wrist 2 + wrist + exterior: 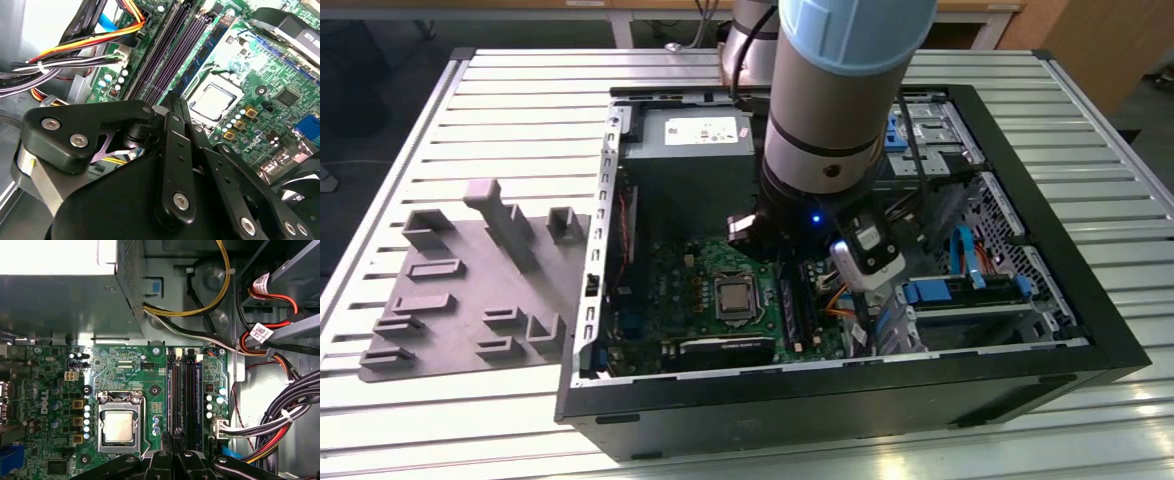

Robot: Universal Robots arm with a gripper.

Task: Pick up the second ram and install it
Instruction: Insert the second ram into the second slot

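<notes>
Looking into an open black computer case (854, 405) on a ribbed metal bench (520, 100), I see my arm (841, 90), a smooth grey-and-blue cylinder, reaching down over the glossy green motherboard (130, 365). In the second wrist view the tool (173, 102), built of matte black bars joined by shiny round bolts, is clenched: its two flat fingers (174, 130) are pressed together with hardly a gap. Its tips sit at the near end of the row of long dark slot rails (165, 50). The second ram (207, 50), a thin blue-green strip, stands on edge in the rail nearest the square, silver-lidded processor (119, 426). I cannot tell whether the fingers pinch its end or merely meet above it. Bundled cables (280, 420), black, red and yellow, curve beside the board. On the exterior view's left, a grey plastic tray (454, 300) with blocky uprights lies flat on the bench.
</notes>
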